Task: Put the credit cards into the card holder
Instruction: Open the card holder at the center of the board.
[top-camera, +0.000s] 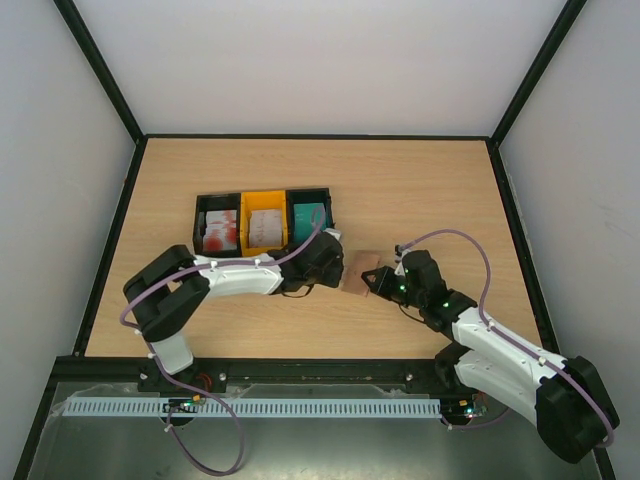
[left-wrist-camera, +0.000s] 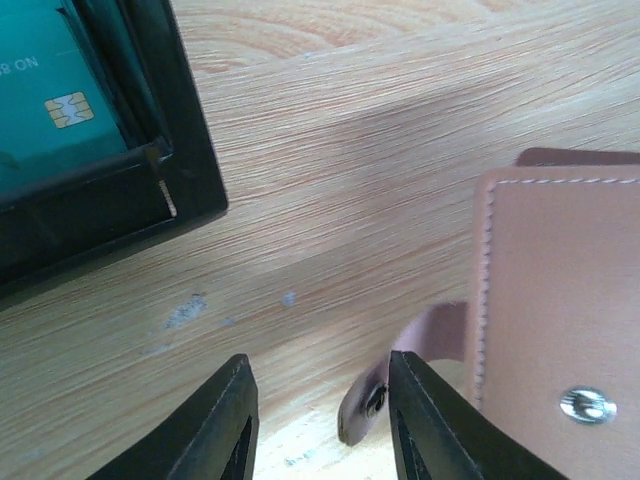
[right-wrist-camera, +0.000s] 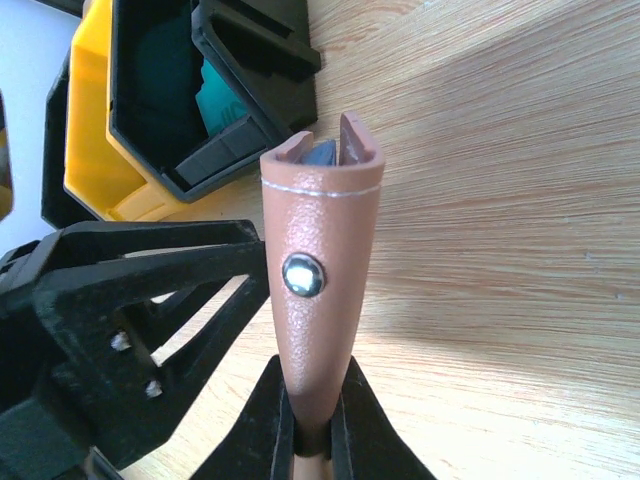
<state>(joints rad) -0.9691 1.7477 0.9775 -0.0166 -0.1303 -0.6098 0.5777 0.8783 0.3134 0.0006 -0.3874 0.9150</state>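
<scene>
The pinkish-brown card holder (top-camera: 360, 270) sits mid-table between the two arms. My right gripper (right-wrist-camera: 318, 425) is shut on its lower edge and holds it folded, its snap stud (right-wrist-camera: 303, 275) facing the camera. In the left wrist view the holder (left-wrist-camera: 560, 300) lies at the right, its small tab (left-wrist-camera: 385, 385) hanging between my left gripper's (left-wrist-camera: 320, 420) open fingers, close to the right finger (left-wrist-camera: 425, 420). The credit cards rest in trays: red-and-white (top-camera: 220, 230), pale (top-camera: 265, 227), teal (top-camera: 308, 218). A teal card with a chip (left-wrist-camera: 50, 100) shows at the left wrist view's upper left.
A row of three trays stands behind the grippers: black (top-camera: 201, 213), yellow (top-camera: 264, 202), black (top-camera: 327, 200). The black tray's corner (left-wrist-camera: 180, 190) lies just behind my left gripper. The left gripper's black body (right-wrist-camera: 110, 330) fills the lower left of the right wrist view.
</scene>
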